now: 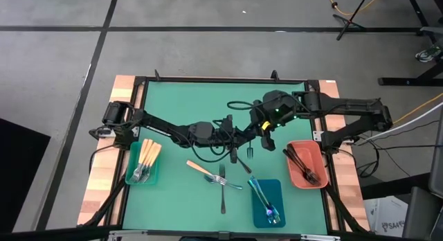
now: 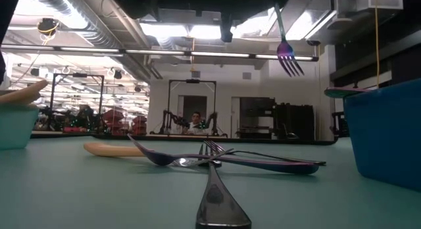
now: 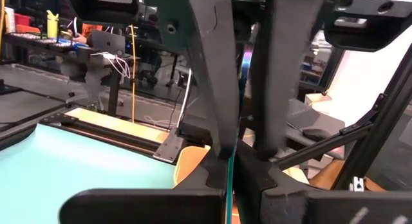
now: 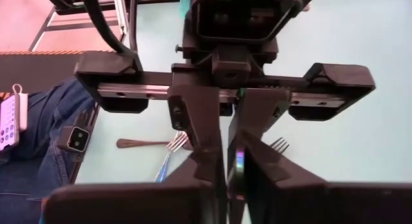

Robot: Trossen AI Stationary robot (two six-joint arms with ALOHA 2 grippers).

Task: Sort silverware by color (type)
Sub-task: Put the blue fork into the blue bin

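While stretched long and low from the left edge to the middle of the worktop, pinches with the left claw fully closed on the thin handle of an iridescent fork. Comes in from the right edge with elbow bent and wrist turned inward, facing the left claw head-on, just apart. Presses the right claw narrowly on the same handle, seen as a shimmering strip between its fingers in the right wrist view. Hangs the fork tines-down, well above the mat, between the two claws. Leaves three loose pieces near the front middle: an orange-handled utensil and a silver fork and an iridescent spoon crossed over it. Keeps orange-handled pieces in the teal tray at left, blue-teal pieces in the blue tray at front, dark pieces in the salmon tray at right.
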